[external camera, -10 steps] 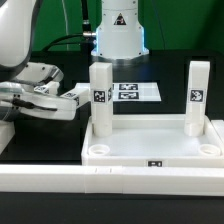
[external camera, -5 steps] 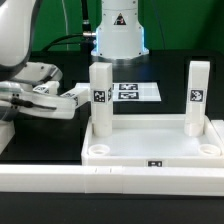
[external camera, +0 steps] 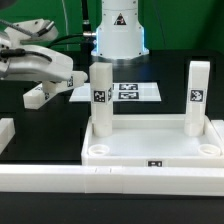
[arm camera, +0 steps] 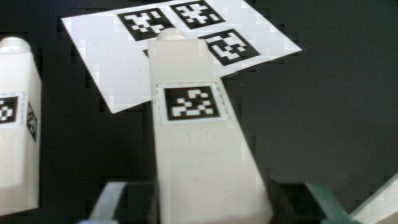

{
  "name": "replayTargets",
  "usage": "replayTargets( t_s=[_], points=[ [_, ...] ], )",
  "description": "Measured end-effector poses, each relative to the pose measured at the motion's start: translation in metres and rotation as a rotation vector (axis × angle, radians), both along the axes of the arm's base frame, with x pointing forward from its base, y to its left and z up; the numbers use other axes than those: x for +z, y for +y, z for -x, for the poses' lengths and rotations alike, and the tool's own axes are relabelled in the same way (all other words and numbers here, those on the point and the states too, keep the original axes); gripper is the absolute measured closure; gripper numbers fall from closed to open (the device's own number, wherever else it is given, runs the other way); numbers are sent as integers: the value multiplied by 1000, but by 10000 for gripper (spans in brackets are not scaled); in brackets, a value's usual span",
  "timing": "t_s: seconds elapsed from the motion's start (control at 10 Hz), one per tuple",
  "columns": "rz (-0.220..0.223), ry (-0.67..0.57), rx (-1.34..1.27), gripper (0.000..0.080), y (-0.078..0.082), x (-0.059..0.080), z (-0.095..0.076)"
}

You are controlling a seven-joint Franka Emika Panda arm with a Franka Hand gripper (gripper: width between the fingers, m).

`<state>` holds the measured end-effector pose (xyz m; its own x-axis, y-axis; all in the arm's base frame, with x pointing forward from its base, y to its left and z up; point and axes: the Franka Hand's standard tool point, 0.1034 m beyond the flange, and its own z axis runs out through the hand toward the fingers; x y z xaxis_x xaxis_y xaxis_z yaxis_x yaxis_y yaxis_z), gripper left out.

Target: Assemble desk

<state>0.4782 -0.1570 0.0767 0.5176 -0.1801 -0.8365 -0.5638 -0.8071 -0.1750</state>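
The desk top (external camera: 150,148), a white rimmed tray, lies at the front centre. Two white square legs stand in its far corner sockets, one on the exterior view's left (external camera: 100,98) and one on the right (external camera: 197,95). My gripper (external camera: 50,82) hangs to the left of the tray, above the table, shut on a third white leg (external camera: 42,97) that is tilted. In the wrist view this tagged leg (arm camera: 192,120) runs out from between my fingers (arm camera: 118,198) toward the marker board (arm camera: 125,55). My gripper (arm camera: 226,200) has one finger on each side of it.
The marker board (external camera: 128,91) lies behind the tray. A long white rail (external camera: 110,182) runs along the front. Another white piece (external camera: 5,132) lies at the exterior view's left edge. The robot base (external camera: 118,30) stands at the back. A second tagged leg (arm camera: 15,120) shows beside the held one.
My gripper has risen from table height and tilted, carrying the leg up with it. The tray and its two standing legs have not moved.
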Motion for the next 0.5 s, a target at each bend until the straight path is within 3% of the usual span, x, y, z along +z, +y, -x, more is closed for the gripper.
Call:
replayTargets(
  t_s=[0.3, 0.5],
  points=[
    [15, -51, 8, 508, -6, -5, -8],
    [95, -206, 28, 508, 1, 19, -40]
  ],
)
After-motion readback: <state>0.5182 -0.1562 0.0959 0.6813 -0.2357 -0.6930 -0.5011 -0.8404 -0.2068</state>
